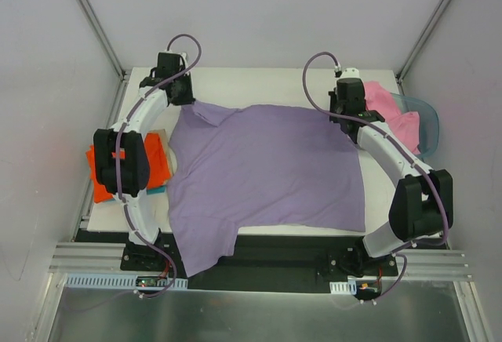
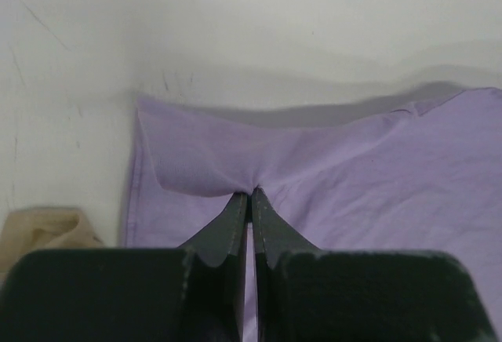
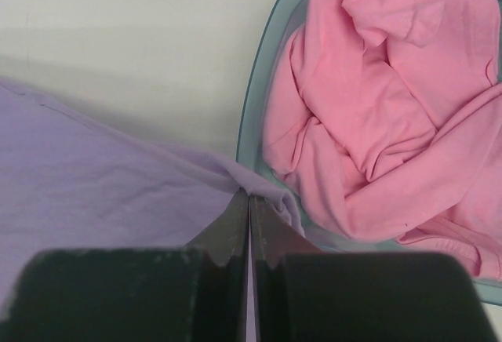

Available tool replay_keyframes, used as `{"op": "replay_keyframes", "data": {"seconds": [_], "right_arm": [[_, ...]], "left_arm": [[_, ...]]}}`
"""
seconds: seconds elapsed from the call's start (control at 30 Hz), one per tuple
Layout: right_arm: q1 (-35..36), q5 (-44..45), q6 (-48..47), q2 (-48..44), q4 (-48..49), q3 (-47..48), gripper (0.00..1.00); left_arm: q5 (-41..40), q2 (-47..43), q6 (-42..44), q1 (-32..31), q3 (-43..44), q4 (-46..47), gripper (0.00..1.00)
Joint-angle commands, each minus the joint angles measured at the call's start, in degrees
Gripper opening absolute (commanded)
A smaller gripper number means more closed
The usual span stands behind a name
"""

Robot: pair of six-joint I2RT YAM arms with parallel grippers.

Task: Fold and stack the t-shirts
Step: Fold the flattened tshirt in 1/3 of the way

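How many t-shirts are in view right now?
4. The lavender t-shirt lies spread across the table; the pink t-shirt is bunched in the basket, right; the orange-red t-shirt sits left, a teal sliver under it. Others may be hidden.

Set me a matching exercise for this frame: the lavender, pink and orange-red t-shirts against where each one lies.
Things:
1. lavender t-shirt
2. pink t-shirt
3. orange-red t-shirt

Places:
A. crumpled in the basket
B. lying at the left edge of the table
C. spread across the table, pinched at its far edge by the left end effector and the right end effector

Pairs: 1-C, 2-A, 3-B.
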Motion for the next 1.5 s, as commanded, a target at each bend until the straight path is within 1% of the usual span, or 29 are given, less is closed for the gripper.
{"op": "replay_keyframes", "data": {"seconds": [0.0,0.17,0.23,0.27,0.33,0.37,0.47,0.5,0.57,0.63,0.73,0.83,0.93,1.1,1.17,1.23,1.33,1.37,1.47], "right_arm": [[-0.5,1.9,-0.1,-3.8,-0.8,0.4,0.01],[-0.7,1.9,-1.0,-7.3,-3.0,-1.4,0.01],[-0.9,1.8,-1.2,-8.6,-3.6,-2.3,0.00],[-0.9,1.4,-1.3,-9.0,-4.1,-2.7,0.00],[-0.9,1.4,-1.3,-9.7,-5.0,-3.4,0.00],[-1.1,1.6,-1.1,-10.1,-5.4,-3.8,0.00],[-1.8,1.9,-0.6,-10.5,-7.0,-3.9,0.00],[-2.1,2.1,-0.4,-10.6,-7.3,-4.0,0.00],[-2.5,2.2,-0.2,-11.1,-8.2,-3.8,0.01],[-2.9,2.0,0.0,-11.4,-8.6,-3.6,0.00],[-3.4,2.0,-0.4,-11.2,-9.9,-2.2,0.01],[-3.7,2.2,-0.8,-11.1,-10.7,-1.2,0.00],[-4.0,2.0,-1.1,-11.1,-11.3,-0.7,0.01],[-4.3,1.8,-1.2,-10.5,-12.1,-0.6,0.00],[-4.5,1.8,-1.2,-10.3,-12.4,-0.6,0.01],[-4.4,1.9,-1.0,-10.4,-13.5,-0.7,0.01],[-4.5,3.0,1.9,-12.0,-16.8,-2.2,0.01],[-4.5,3.5,2.4,-12.8,-17.2,-4.2,0.02],[-4.5,5.0,4.5,-15.4,-20.2,-5.8,0.10]], "left_arm": [[-1.7,-9.2,-6.9,0.0,-7.4,0.2,0.00],[-5.0,-17.8,-14.0,-0.2,-19.0,0.3,0.00],[-5.7,-22.3,-15.7,-0.4,-22.1,0.3,0.00],[-5.5,-23.9,-17.5,-0.6,-25.4,0.3,0.00],[-5.5,-27.8,-18.8,-1.5,-28.5,0.3,0.00],[-5.6,-30.6,-20.3,-1.6,-31.4,0.2,0.00],[-5.0,-35.7,-23.7,-2.1,-36.1,0.1,0.00],[-3.7,-37.1,-24.6,-2.6,-37.2,0.1,0.00],[-4.0,-40.7,-27.4,-3.5,-39.9,-0.6,0.00],[-5.7,-43.1,-30.3,-4.9,-41.1,-3.0,0.00],[-10.5,-47.7,-33.5,-6.8,-42.1,-6.8,0.00],[-11.9,-51.4,-35.9,-8.3,-43.8,-9.0,0.00],[-12.5,-53.2,-37.6,-10.1,-45.3,-10.6,0.00],[-11.2,-54.1,-38.8,-12.4,-46.1,-14.6,0.00],[-11.3,-54.8,-39.5,-13.3,-46.9,-16.2,0.01],[-11.8,-55.3,-39.9,-14.2,-48.1,-18.0,0.05],[-11.9,-56.5,-39.7,-14.4,-50.1,-20.7,0.16],[-11.6,-57.5,-39.5,-14.5,-50.6,-21.2,0.27],[-10.1,-59.9,-38.6,-14.7,-52.4,-22.8,0.43]]}}
